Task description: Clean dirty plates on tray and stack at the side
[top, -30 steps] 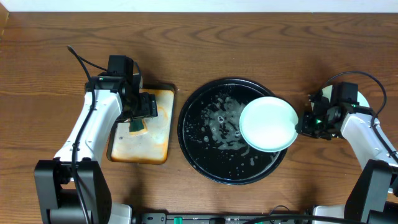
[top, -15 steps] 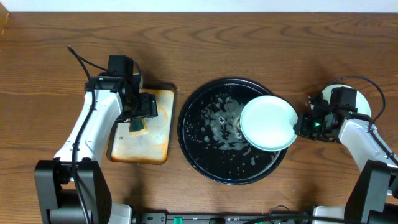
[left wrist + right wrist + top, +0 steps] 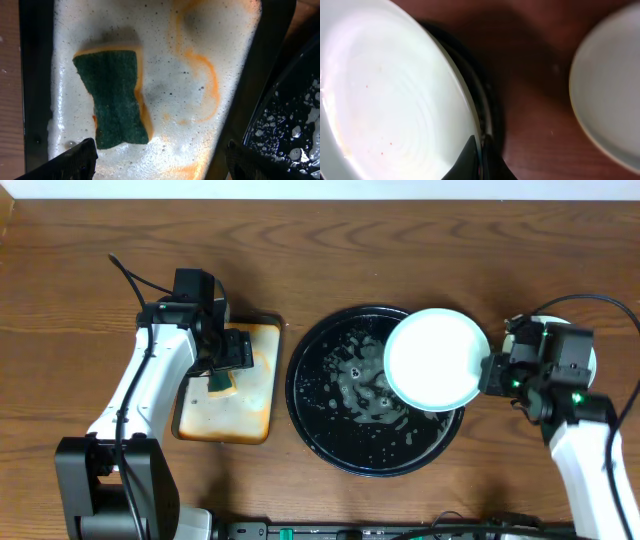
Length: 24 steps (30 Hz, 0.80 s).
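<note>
Just left of the black tray (image 3: 300, 415) there's the cream tray (image 3: 248, 408), awash with white foam and orange streaks, and lying in it is a green-topped sponge (image 3: 116, 100). The left gripper (image 3: 170, 165) hangs right over that sponge, fingers spread wide and touching nothing. On to the black tray itself: suds and water drops are scattered over its glossy floor. At its right rim a mint-edged plate (image 3: 435, 360) overlaps the edge, partly over the tray and jutting out past it, its face pale with a few faint reddish specks. The right gripper (image 3: 481, 157) is clamped on that plate's right edge, just outside the tray rim. Farther right of the tray, a second plate (image 3: 610, 90) lies on the wooden table (image 3: 400, 250), mostly hidden under the right arm in the overhead view.
</note>
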Available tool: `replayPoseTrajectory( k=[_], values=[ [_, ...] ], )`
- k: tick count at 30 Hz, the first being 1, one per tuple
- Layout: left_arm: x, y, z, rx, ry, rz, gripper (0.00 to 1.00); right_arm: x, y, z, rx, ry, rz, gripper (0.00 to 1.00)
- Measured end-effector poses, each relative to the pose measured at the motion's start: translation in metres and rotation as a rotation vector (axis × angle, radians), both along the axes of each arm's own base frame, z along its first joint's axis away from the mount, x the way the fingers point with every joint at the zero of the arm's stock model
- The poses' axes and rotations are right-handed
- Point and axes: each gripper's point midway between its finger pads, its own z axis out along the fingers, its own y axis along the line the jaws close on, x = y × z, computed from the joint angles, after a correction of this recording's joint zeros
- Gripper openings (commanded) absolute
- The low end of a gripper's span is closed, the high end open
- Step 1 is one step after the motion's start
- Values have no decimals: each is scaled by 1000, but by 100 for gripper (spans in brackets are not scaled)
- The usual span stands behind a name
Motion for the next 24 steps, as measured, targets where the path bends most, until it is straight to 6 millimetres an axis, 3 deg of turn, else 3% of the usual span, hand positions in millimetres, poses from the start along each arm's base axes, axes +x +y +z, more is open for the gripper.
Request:
replayPoseTrajectory(
  k=[6, 16, 24],
  values=[
    [0, 0, 0, 0, 0, 0, 83, -6, 29, 33, -241, -151, 70, 1],
    [0, 0, 0, 0, 0, 0, 83, 7, 68, 90, -701, -462, 146, 1],
    [0, 0, 0, 0, 0, 0, 83, -3, 99, 103, -1014, -535, 290, 1]
  ],
)
